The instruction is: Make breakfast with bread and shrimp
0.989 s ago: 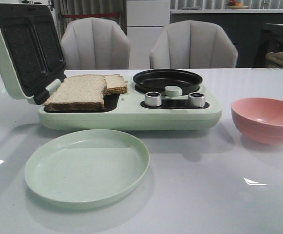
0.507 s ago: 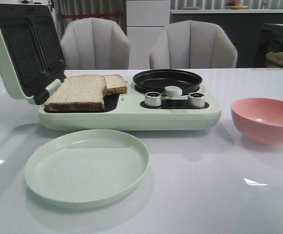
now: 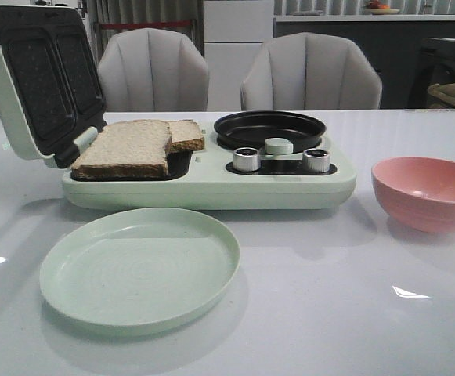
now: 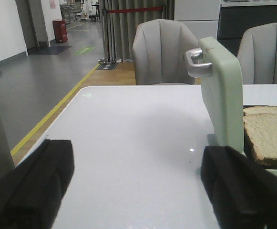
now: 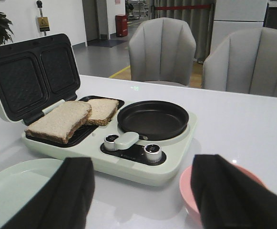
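Two slices of bread (image 3: 129, 146) lie overlapping on the open grill plate of the pale green breakfast maker (image 3: 211, 186); the same bread (image 5: 62, 119) shows in the right wrist view, and its edge (image 4: 268, 136) in the left wrist view. The shrimp is out of view. My left gripper (image 4: 138, 191) is open over bare table, left of the maker's raised lid (image 4: 221, 95). My right gripper (image 5: 143, 195) is open too, high in front of the maker, empty, between the green plate (image 5: 14, 186) and the pink bowl (image 5: 190, 188). Neither gripper appears in the front view.
A round black pan (image 3: 270, 129) sits on the maker's right half, with two knobs (image 3: 247, 159) in front. The green plate (image 3: 139, 266) lies at the front left, the pink bowl (image 3: 427, 192) at the right. Two grey chairs (image 3: 309, 70) stand behind the table.
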You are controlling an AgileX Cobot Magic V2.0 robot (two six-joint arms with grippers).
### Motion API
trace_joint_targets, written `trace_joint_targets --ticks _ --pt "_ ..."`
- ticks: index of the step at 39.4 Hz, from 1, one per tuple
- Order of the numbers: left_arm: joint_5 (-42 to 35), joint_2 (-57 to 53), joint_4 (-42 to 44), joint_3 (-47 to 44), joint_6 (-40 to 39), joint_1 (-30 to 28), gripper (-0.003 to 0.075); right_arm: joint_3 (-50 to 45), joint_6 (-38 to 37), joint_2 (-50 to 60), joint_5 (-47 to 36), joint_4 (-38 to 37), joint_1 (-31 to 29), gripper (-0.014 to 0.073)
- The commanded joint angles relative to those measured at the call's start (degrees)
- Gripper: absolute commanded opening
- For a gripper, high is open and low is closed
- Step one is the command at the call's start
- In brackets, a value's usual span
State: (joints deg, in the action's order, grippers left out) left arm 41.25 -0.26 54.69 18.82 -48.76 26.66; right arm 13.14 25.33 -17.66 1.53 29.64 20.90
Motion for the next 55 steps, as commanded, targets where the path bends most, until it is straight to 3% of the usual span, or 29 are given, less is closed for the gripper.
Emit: trace_joint_targets --ticks 1,9,20,28,40,55 --pt "-3.0 0.3 1.5 1.3 -0.2 0.4 0.0606 0.7 0.5 -0.3 -5.2 0.4 -0.1 0.0538" --pt "-3.8 0.3 1.6 1.3 -0.2 0.4 0.0606 0.6 0.5 -0.3 -4.5 0.4 -0.1 0.0538" --pt "-17.0 4.5 -2.6 4.7 3.2 0.4 0.0604 0.6 0.5 -0.3 -4.5 0.4 -0.1 0.0538" --pt "-17.2 15.9 -7.7 11.0 3.3 0.4 0.0604 0.6 0.5 -0.3 -4.5 0.4 -0.1 0.0538" --pt "-12.9 35.2 -12.6 27.9 2.8 0.4 0.0604 0.6 0.5 -0.3 -4.5 0.4 -0.1 0.0538" --pt "-12.5 52.6 -18.5 40.3 2.8 -0.1 0.0604 0.6 0.5 -0.3 -4.5 0.4 -0.1 0.0538"
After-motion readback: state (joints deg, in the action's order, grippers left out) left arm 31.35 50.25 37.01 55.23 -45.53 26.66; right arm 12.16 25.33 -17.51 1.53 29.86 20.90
